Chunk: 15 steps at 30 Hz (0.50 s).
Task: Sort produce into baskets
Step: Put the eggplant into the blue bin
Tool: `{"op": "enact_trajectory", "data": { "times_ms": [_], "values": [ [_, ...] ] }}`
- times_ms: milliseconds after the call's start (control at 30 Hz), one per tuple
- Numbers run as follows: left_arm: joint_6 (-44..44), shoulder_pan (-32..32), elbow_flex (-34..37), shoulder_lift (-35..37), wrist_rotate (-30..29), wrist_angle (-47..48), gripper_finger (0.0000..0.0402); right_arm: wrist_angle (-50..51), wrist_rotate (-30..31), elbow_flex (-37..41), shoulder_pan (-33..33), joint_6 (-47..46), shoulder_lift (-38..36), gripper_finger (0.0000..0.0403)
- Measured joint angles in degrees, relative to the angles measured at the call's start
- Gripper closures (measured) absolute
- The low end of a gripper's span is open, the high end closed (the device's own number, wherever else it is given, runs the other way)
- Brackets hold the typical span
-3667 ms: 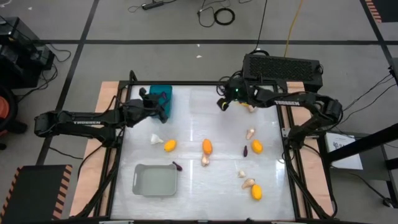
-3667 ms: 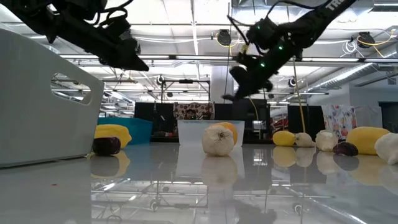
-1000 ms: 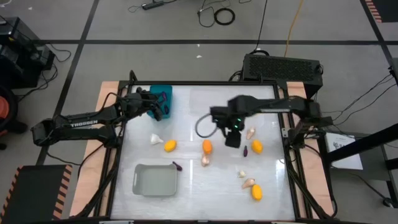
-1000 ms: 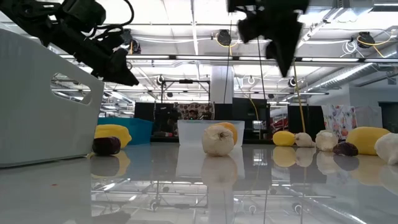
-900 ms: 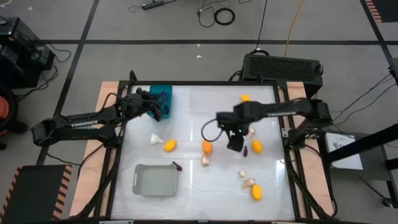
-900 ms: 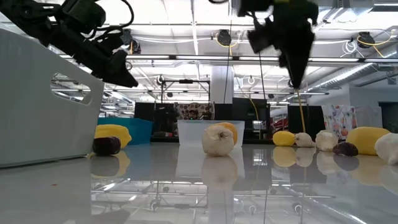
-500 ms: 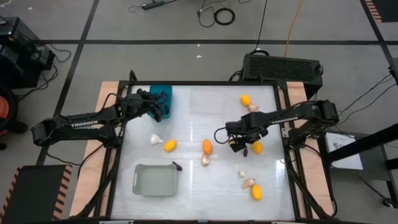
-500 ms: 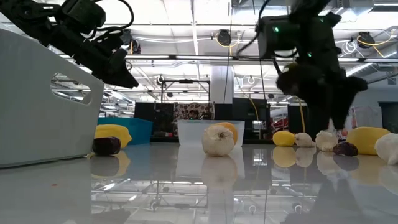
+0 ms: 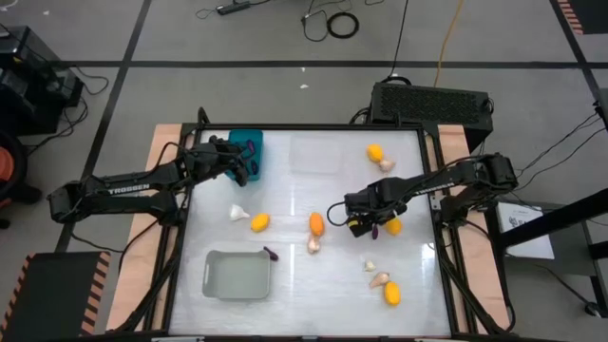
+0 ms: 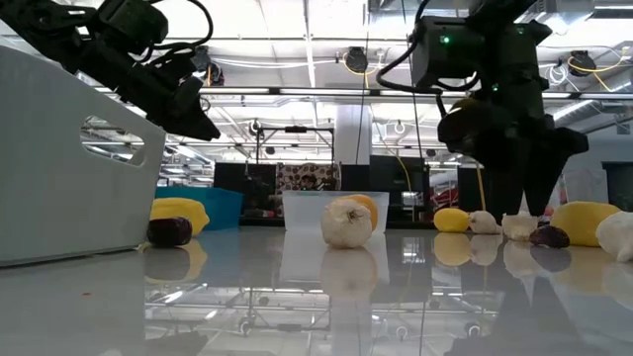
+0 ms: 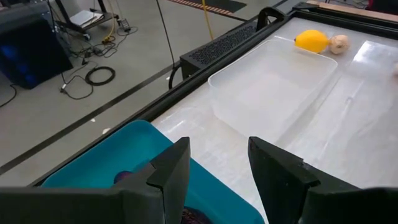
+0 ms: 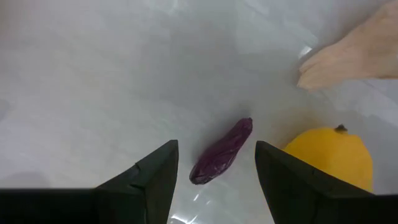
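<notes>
The right claw (image 9: 366, 224) hangs low over the right half of the worktop (image 9: 285, 190), its two fingers spread, and the right wrist view shows a small purple eggplant (image 12: 221, 152) lying on the surface in line with the gap between them, not touched by either. Just beside that eggplant sit a yellow-orange piece (image 12: 329, 155) and a pale garlic bulb (image 12: 348, 59). The left claw (image 9: 242, 169) is held above the teal basket (image 9: 249, 144) at the worktop's far left corner, fingers spread with nothing between them; its wrist view looks down into that basket, where something dark purple (image 11: 124, 178) lies on the floor. Next to it along the far edge stands the clear basket (image 11: 273, 87), and beyond it a yellow piece (image 11: 311, 41) touches another garlic bulb (image 11: 339, 43). The pale grey basket (image 9: 237, 275) sits near the front left, with a second eggplant (image 9: 270, 254) just outside its corner. More yellow-orange ovals and garlic bulbs lie scattered across the middle and right of the worktop.
</notes>
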<state>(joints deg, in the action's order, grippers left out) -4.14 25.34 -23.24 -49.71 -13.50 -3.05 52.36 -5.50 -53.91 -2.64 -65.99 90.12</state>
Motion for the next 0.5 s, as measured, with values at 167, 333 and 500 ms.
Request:
{"op": "enact_trajectory", "data": {
  "times_ms": [167, 333, 500],
  "values": [
    [0.02, 0.02, 0.0, 0.01, 0.02, 0.02, 0.023, -0.14, 1.57, 0.0, -1.27, -1.87, 1.0, 0.0198],
    [0.02, 0.02, 0.0, 0.01, 0.53, 0.1, 0.023, -0.55, 2.47, 0.13, -1.98, 0.61, 3.26, 0.0198],
    [0.01, 0.0, 0.0, 0.0, 1.74, 0.11, 0.023, -0.75, 2.47, 0.17, -1.98, 3.2, 5.12, 0.0199]
  ]
}}
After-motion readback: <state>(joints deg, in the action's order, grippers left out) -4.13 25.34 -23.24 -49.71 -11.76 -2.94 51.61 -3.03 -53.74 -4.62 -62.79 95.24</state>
